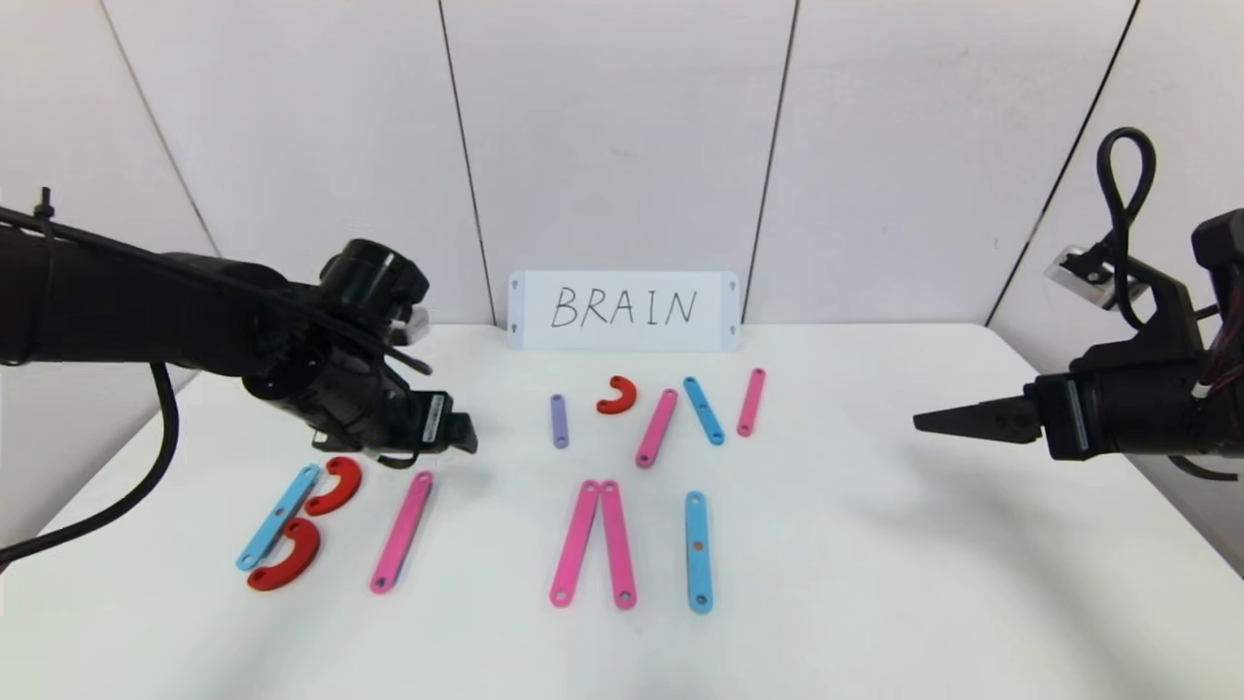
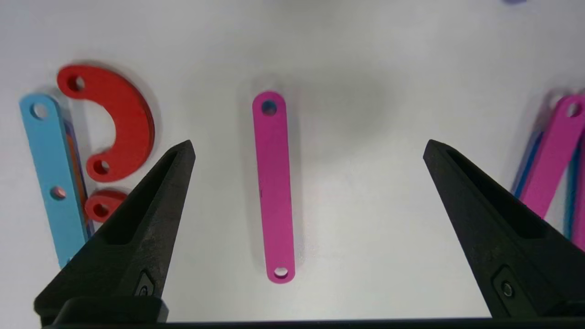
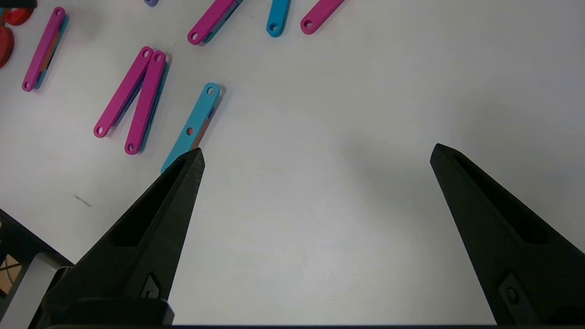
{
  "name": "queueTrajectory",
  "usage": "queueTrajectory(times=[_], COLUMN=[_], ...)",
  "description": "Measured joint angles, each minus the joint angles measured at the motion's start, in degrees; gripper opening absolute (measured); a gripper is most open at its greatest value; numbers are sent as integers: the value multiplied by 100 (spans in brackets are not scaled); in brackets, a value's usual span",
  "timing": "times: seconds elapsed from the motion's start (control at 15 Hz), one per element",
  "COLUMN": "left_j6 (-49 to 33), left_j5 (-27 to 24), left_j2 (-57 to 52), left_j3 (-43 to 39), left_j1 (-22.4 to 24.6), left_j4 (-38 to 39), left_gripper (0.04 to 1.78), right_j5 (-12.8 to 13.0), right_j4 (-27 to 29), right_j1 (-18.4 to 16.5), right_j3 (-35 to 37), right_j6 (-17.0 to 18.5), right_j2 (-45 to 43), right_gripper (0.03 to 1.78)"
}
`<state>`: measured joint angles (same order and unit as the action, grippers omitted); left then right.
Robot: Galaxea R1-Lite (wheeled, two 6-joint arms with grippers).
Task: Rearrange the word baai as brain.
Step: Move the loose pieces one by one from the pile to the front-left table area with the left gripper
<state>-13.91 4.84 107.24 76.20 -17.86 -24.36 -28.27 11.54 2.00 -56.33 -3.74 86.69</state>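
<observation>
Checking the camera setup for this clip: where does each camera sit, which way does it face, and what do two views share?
Head view: on the robot's head, looking forward and down at the table; both arms show.
Left wrist view: on the left arm, looking down past the open left gripper at a lone pink bar.
Right wrist view: on the right arm, over bare table, open right gripper.
Shared: head and left wrist views both show that pink bar.

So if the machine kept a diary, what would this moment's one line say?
left gripper: fingers open, over lone pink bar, not holding | right gripper: open, empty, parked aside | B built | white card reads BRAIN
</observation>
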Motion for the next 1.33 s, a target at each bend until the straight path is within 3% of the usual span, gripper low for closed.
queueTrajectory(times=[0.6,1.33], left_j6=[663,967], left_j5=[-44,34], left_j2=[666,2181], left_j3=[1844,3199], left_j1=[-455,-1072], left_j4=[57,101], left_gripper=[175,175], right_j5=[-11,-22], right_j4=[0,-2], right_j1=[-88,-99], right_j3=[-55,-34], right_j6=[9,9], right_j2=[-4,-6], right_gripper=[173,173])
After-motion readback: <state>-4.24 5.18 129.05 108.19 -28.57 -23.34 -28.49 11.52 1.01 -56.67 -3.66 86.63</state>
